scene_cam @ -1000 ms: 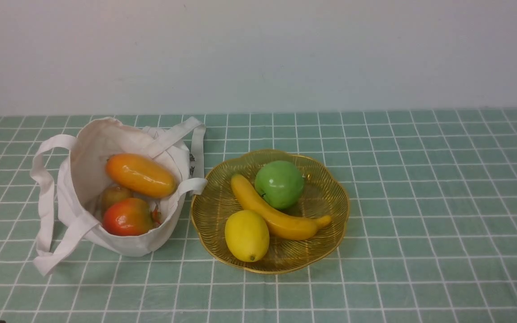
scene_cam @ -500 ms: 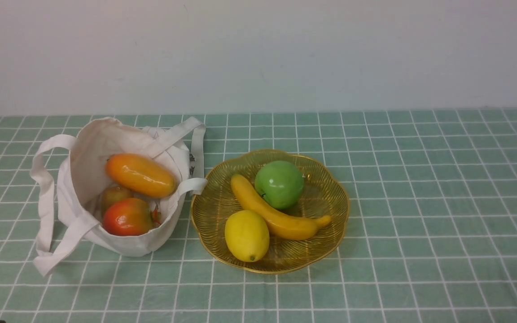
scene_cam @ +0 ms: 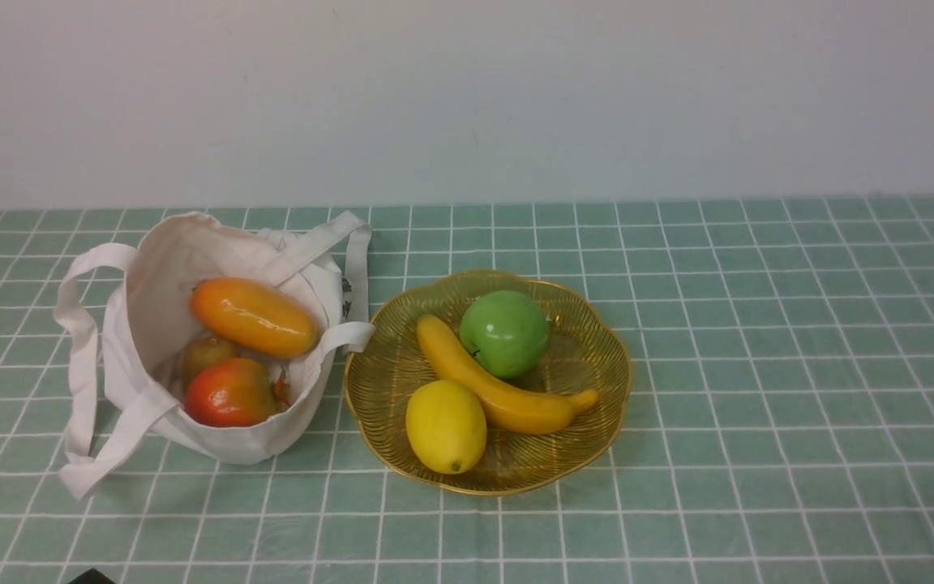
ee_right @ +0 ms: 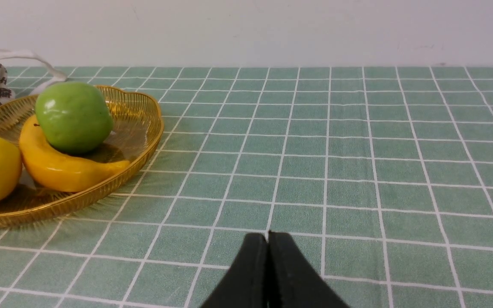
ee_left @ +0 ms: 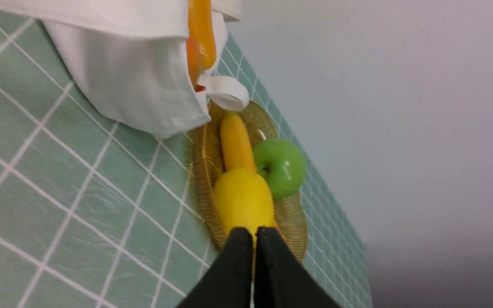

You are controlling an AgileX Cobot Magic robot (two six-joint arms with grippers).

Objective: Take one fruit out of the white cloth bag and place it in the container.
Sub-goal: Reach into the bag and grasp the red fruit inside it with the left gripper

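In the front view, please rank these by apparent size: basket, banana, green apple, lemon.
1. basket
2. banana
3. green apple and lemon: about alike, so I cannot rank them.

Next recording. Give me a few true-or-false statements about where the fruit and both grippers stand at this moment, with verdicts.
1. The red fruit lies inside the white cloth bag. True.
2. The container has no fruit in it. False: it holds a banana, a green apple and a lemon.
3. The left gripper is shut with nothing in it. True.
4. The right gripper grips the green apple. False: it is shut on nothing, and the apple sits in the container.
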